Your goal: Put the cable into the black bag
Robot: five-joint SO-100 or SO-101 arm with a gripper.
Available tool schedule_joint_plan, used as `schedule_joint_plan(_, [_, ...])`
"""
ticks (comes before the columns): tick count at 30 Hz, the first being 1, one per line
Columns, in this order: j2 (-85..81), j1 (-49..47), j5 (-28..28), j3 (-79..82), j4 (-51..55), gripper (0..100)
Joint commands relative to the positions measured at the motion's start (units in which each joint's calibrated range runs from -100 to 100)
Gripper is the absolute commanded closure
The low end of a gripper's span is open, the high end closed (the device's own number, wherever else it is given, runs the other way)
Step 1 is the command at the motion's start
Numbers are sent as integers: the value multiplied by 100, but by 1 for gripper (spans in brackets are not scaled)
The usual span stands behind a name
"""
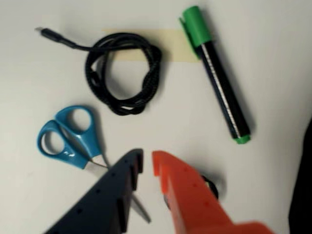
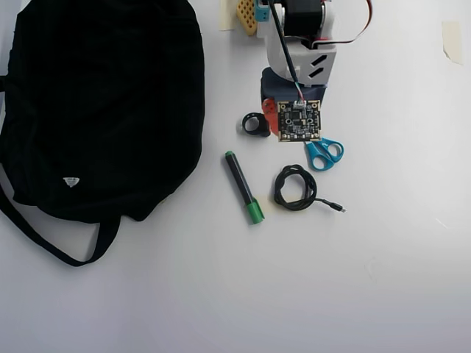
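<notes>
The black braided cable (image 1: 153, 63) lies coiled on the white table at the top middle of the wrist view, its plug end trailing to the left. In the overhead view the cable (image 2: 278, 187) sits below the arm. The black bag (image 2: 103, 103) lies flat at the left of the overhead view, and its dark edge (image 1: 303, 195) shows at the right of the wrist view. My gripper (image 1: 147, 161) hangs above the table short of the cable. It is empty, with only a narrow gap between the dark blue and orange jaws.
A green-capped marker (image 1: 222, 87) lies right of the cable, also seen in the overhead view (image 2: 243, 187). Blue scissors (image 1: 90, 139) lie left of the gripper, blades under the jaws. A black ring-shaped object (image 2: 246, 123) sits beside the orange jaw. The bag's strap (image 2: 44, 239) loops out below it.
</notes>
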Motion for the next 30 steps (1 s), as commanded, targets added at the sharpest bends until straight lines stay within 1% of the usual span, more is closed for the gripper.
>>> schedule_joint_plan(1, [-170,-120,4,-258,36,97])
schedule_joint_plan(11, [-170,-606,-48,-168,36,97])
schedule_joint_plan(14, [-170,-748,-253,-150,36,97])
schedule_joint_plan(21, [-54,-1107,-321,-177,62,97])
schedule_joint_plan(30, [154,-1077,-400,-195,-24,97])
